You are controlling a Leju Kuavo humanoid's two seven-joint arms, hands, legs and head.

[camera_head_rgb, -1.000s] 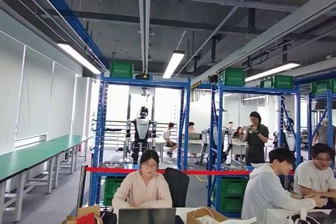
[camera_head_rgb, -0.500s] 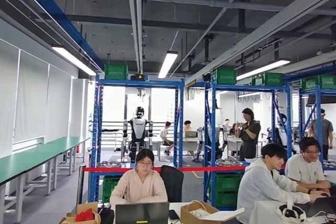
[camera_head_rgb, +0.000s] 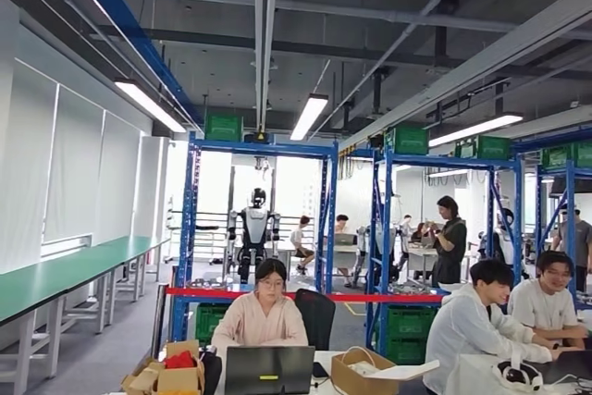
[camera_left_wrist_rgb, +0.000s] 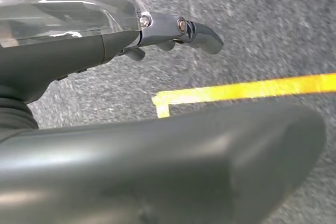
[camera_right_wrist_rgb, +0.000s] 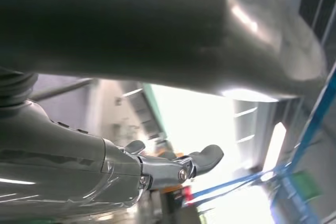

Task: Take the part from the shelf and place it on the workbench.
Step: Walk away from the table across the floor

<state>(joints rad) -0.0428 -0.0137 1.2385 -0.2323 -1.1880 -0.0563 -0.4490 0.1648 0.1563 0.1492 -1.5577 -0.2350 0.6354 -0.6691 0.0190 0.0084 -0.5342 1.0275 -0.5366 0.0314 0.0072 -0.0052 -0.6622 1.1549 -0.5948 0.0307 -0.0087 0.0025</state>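
Observation:
Far across the room in the head view stand blue shelf racks [camera_head_rgb: 260, 149] with green crates on top and small items on a low level behind a red beam [camera_head_rgb: 230, 293]; I cannot tell the part among them. Green-topped workbenches [camera_head_rgb: 67, 273] run along the left wall. My left hand [camera_left_wrist_rgb: 99, 45] hangs over grey floor, its fingers [camera_left_wrist_rgb: 200, 34] stretched out and its thick thumb [camera_left_wrist_rgb: 222, 166] apart, holding nothing. My right hand [camera_right_wrist_rgb: 99, 169] also holds nothing, with its fingers [camera_right_wrist_rgb: 206, 157] straight.
Several people sit at laptops at a near table [camera_head_rgb: 321, 363] with cardboard boxes [camera_head_rgb: 166, 375]. Another humanoid robot [camera_head_rgb: 255, 228] stands behind the racks, and a person [camera_head_rgb: 448, 240] stands further right. A yellow floor line [camera_left_wrist_rgb: 245, 88] lies under my left hand.
The whole head picture has slid first left, then back right and slightly down: the camera has moved. The racks, benches and seated people keep their places.

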